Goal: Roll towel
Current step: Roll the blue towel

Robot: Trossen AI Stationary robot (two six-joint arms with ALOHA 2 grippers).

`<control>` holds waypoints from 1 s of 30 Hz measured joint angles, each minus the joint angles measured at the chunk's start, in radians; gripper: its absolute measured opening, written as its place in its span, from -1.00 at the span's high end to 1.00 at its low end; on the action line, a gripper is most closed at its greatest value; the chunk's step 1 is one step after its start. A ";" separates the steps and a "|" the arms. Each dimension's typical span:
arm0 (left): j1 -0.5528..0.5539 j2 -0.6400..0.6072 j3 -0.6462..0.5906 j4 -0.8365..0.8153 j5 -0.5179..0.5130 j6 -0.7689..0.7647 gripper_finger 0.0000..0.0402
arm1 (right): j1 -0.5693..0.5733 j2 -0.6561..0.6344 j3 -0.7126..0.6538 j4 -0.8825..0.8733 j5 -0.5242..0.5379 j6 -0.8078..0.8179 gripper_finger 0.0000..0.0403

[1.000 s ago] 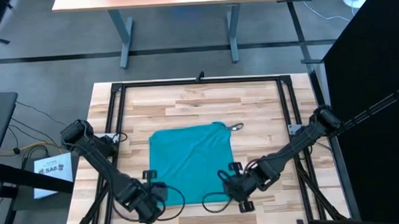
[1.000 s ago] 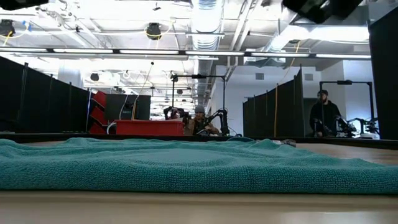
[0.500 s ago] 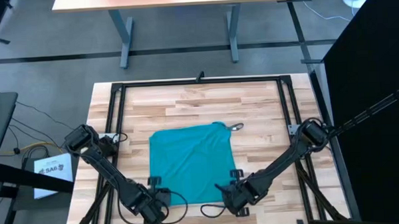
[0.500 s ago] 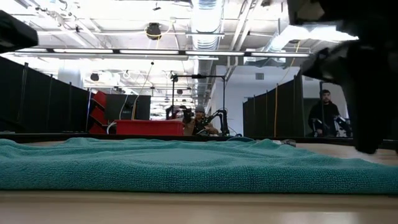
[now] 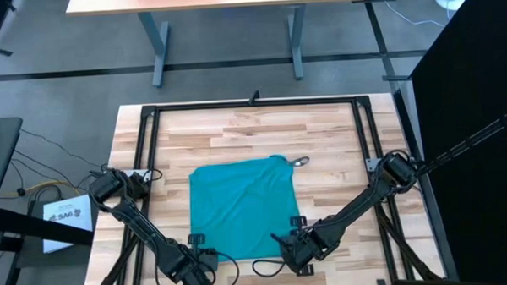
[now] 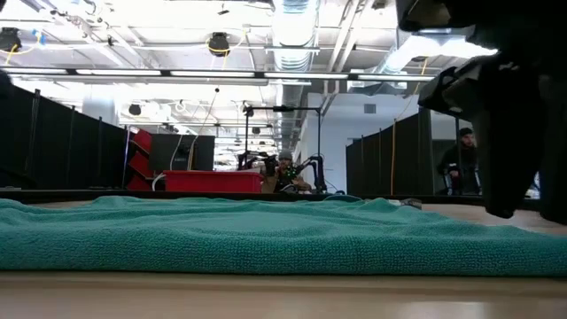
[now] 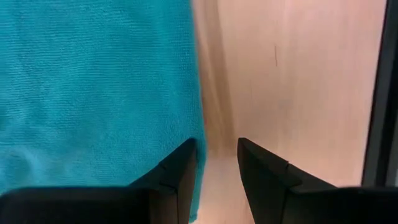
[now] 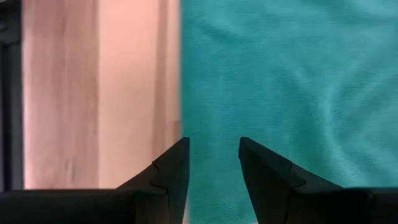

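Note:
The teal towel [image 5: 243, 206] lies spread flat on the wooden table, its long near edge running across the low view [image 6: 266, 239]. My left gripper [image 5: 196, 253] is open over the towel's near left corner. In its wrist view the gap [image 7: 216, 152] lies just off the towel's near edge [image 7: 198, 93]. My right gripper [image 5: 289, 244] is open over the near right corner, its gap [image 8: 211, 149] above cloth just inside the near edge [image 8: 181, 74]. It shows as a dark shape [image 6: 518, 115] in the low view. I cannot tell whether either gripper touches the cloth.
A black metal frame [image 5: 252, 104] runs around the table top. A small metal piece [image 5: 301, 162] lies at the towel's far right corner. Cable loops [image 5: 266, 265] hang by the near edge. People [image 6: 461, 164] stand in the room beyond.
Both grippers have gone down and toward the table's near edge. The right one has also shifted left toward the towel's near right corner and come into the low view. The towel has stayed flat where it was.

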 joint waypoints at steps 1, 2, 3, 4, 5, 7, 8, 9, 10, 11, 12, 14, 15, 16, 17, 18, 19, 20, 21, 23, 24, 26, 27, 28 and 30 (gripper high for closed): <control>-0.001 0.004 0.006 -0.001 -0.003 -0.003 0.48 | 0.005 0.000 0.000 0.001 0.000 0.000 0.36; -0.001 0.005 0.007 0.001 -0.005 -0.006 0.48 | 0.010 0.000 0.000 0.001 -0.001 0.000 0.36; -0.001 0.005 0.007 -0.002 -0.011 -0.009 0.48 | 0.013 0.000 0.000 0.004 -0.002 -0.001 0.36; -0.001 0.005 0.007 -0.004 -0.014 -0.012 0.48 | 0.017 0.000 0.000 0.006 -0.003 -0.002 0.36; -0.001 0.005 0.007 -0.003 -0.020 -0.013 0.48 | 0.020 0.000 0.000 0.005 -0.003 -0.004 0.36; -0.001 0.005 0.007 -0.003 -0.040 -0.013 0.48 | 0.022 0.000 0.000 0.005 -0.003 -0.012 0.36; -0.001 0.005 0.007 -0.003 -0.053 -0.013 0.48 | 0.019 0.004 0.000 0.008 -0.001 -0.013 0.36; -0.001 0.005 0.007 -0.004 -0.066 -0.013 0.48 | 0.015 0.010 0.000 0.011 0.001 -0.014 0.36; -0.001 0.005 0.007 -0.004 -0.084 -0.013 0.48 | 0.012 0.017 0.000 0.011 0.001 -0.014 0.36; -0.001 0.005 0.007 -0.003 -0.099 -0.013 0.48 | 0.009 0.028 0.000 0.011 0.001 -0.013 0.36; -0.001 0.005 0.007 -0.004 -0.111 -0.013 0.48 | 0.006 0.037 0.000 0.018 0.000 -0.010 0.36; -0.003 0.005 0.007 -0.003 -0.116 -0.013 0.48 | 0.009 0.045 0.001 0.032 0.001 -0.005 0.36; -0.003 0.005 0.007 -0.003 -0.117 -0.013 0.48 | 0.010 0.049 0.001 0.038 0.001 -0.003 0.36; -0.004 0.005 0.007 -0.003 -0.118 -0.013 0.48 | 0.012 0.053 0.001 0.045 0.001 -0.001 0.36; -0.005 0.005 0.007 -0.003 -0.120 -0.013 0.48 | 0.013 0.056 0.002 0.052 0.002 0.001 0.36; -0.006 0.005 0.007 -0.003 -0.121 -0.013 0.48 | 0.015 0.060 0.002 0.059 0.002 0.004 0.36; -0.008 0.005 0.007 -0.002 -0.121 -0.013 0.48 | 0.015 0.062 0.002 0.063 0.002 0.005 0.36; -0.011 0.005 0.007 -0.002 -0.121 -0.013 0.48 | 0.014 0.062 0.002 0.062 0.002 0.005 0.36; -0.012 0.007 0.004 0.001 -0.122 -0.014 0.48 | 0.014 0.062 0.002 0.061 -0.001 0.006 0.36; -0.012 0.022 -0.001 0.005 -0.125 -0.023 0.48 | 0.013 0.062 0.002 0.061 -0.005 0.008 0.36; -0.012 0.030 -0.001 0.004 -0.126 -0.029 0.48 | 0.013 0.062 0.002 0.061 -0.006 0.008 0.36; -0.013 0.047 0.002 0.003 -0.125 -0.034 0.48 | 0.014 0.062 0.002 0.061 -0.006 0.008 0.36; -0.013 0.053 0.002 0.003 -0.125 -0.042 0.48 | 0.015 0.062 0.002 0.061 -0.007 0.008 0.36; -0.013 0.058 0.002 0.000 -0.126 -0.057 0.48 | 0.015 0.062 0.002 0.061 -0.008 0.008 0.36; -0.013 0.061 0.001 -0.010 -0.132 -0.096 0.48 | 0.015 0.062 0.002 0.061 -0.014 0.016 0.37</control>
